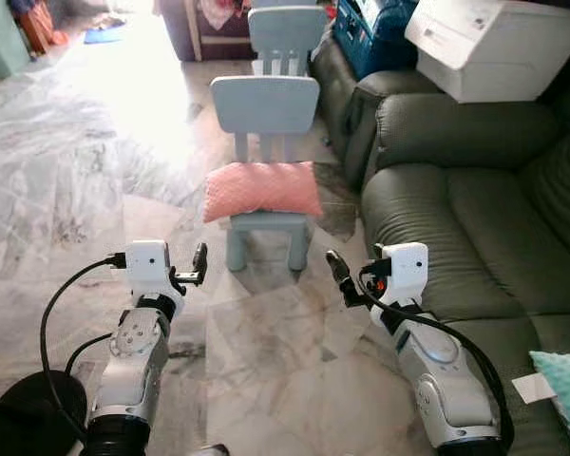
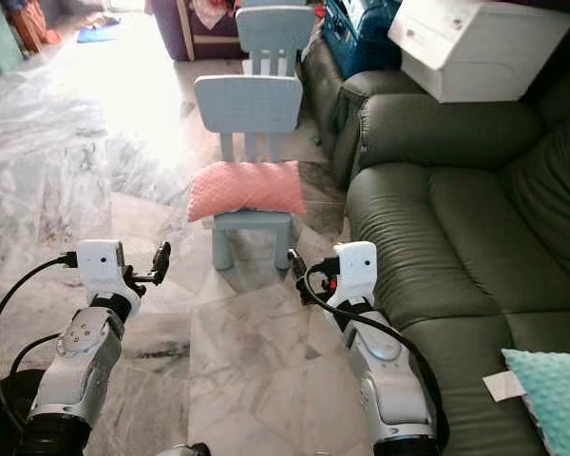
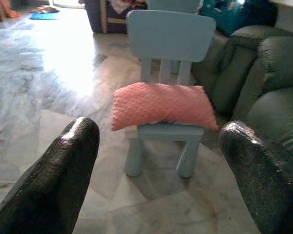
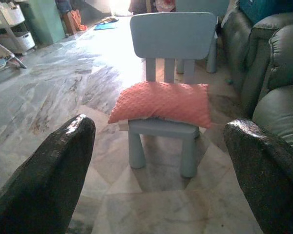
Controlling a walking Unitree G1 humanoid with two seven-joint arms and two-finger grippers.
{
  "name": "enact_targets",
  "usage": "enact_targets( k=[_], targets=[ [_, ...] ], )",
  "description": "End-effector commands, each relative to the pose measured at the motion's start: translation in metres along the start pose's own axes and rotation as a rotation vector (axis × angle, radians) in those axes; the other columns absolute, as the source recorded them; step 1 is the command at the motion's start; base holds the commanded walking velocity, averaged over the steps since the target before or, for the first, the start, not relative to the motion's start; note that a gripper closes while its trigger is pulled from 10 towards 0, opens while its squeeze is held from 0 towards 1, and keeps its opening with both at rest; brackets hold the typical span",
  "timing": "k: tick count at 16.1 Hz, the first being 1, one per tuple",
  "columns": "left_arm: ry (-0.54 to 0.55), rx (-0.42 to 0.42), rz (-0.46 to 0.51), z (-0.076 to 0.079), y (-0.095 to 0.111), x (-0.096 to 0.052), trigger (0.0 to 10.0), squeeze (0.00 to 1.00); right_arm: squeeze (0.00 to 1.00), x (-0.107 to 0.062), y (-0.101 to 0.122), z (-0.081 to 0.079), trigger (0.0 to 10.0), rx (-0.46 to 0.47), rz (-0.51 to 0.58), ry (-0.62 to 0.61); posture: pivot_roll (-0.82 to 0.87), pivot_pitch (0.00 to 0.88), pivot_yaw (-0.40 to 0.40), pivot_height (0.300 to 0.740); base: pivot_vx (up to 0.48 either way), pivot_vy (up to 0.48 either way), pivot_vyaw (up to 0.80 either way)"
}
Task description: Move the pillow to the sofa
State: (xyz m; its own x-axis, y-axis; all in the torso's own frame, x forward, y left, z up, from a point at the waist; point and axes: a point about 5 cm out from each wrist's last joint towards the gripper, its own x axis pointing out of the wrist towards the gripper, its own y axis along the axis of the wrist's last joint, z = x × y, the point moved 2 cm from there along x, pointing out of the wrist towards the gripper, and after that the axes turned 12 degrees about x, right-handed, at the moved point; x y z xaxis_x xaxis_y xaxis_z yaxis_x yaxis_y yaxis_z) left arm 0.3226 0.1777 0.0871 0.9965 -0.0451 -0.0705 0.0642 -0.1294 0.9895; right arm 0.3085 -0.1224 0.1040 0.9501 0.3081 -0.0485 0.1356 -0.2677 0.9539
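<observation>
1 pink pillow (image 1: 262, 189) is seen lying flat across the seat of the nearer of 2 pale blue plastic chairs; it is rectangular, plump and covered in a dotted, bumpy fabric, and its ends overhang the seat on both sides. The near chair (image 1: 266, 106) has a rounded slab back on 3 short slats and round legs; the second chair (image 1: 287, 30) stands just behind it, of the same make. Both stand on a floor (image 1: 66, 171) of glossy grey-white marble tiles, strongly lit from the far end.

1 dark green sofa (image 1: 475, 209) of smooth, leather-like padding is placed to the right of the chairs, with fat rounded arms and cushions. 1 white box-shaped appliance (image 1: 494, 43) is rested on top of its far armrest. At the near end of the sofa seat 1 teal cushion (image 1: 565, 380) with the same dotted texture is partly seen, with a small white paper (image 1: 530, 387) just beside it.

2 silver arms are held forward, low over the floor, short of the chair. The left pincer (image 3: 156, 161) is held with its 2 black fingers (image 3: 58, 180) wide apart, the pillow framed between them at a distance. The right pincer (image 4: 161, 165) is likewise spread, its 2 fingers (image 4: 44, 175) apart and touching nothing. The pillow is well apart from both pincers and from the sofa seat.
</observation>
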Motion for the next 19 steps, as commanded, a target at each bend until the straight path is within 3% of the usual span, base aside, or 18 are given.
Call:
enact_targets(
  k=[1, 3, 19],
  targets=[
    [-0.008, -0.001, 0.018, -0.0013, 0.0026, -0.0010, 10.0, 0.00, 0.00, 0.0004, 0.0006, -0.0001, 10.0, -0.001, 0.002, 0.001, -0.12, 0.110, -0.011, 0.740, 0.000, 0.000, 0.00],
    [0.008, 0.009, 0.026, -0.0041, 0.0032, -0.0017, 10.0, 0.00, 0.00, 0.0008, 0.0007, -0.0011, 10.0, 0.000, 0.002, 0.005, -0.12, 0.109, -0.011, 0.740, 0.139, 0.000, 0.00],
    [0.015, -0.022, 0.012, -0.0058, -0.0011, -0.0038, 10.0, 0.00, 0.00, 0.0003, -0.0014, -0.0040, 10.0, 0.003, -0.006, 0.019, -0.12, 0.117, -0.014, 0.740, 0.475, 0.000, 0.00]
  ],
)
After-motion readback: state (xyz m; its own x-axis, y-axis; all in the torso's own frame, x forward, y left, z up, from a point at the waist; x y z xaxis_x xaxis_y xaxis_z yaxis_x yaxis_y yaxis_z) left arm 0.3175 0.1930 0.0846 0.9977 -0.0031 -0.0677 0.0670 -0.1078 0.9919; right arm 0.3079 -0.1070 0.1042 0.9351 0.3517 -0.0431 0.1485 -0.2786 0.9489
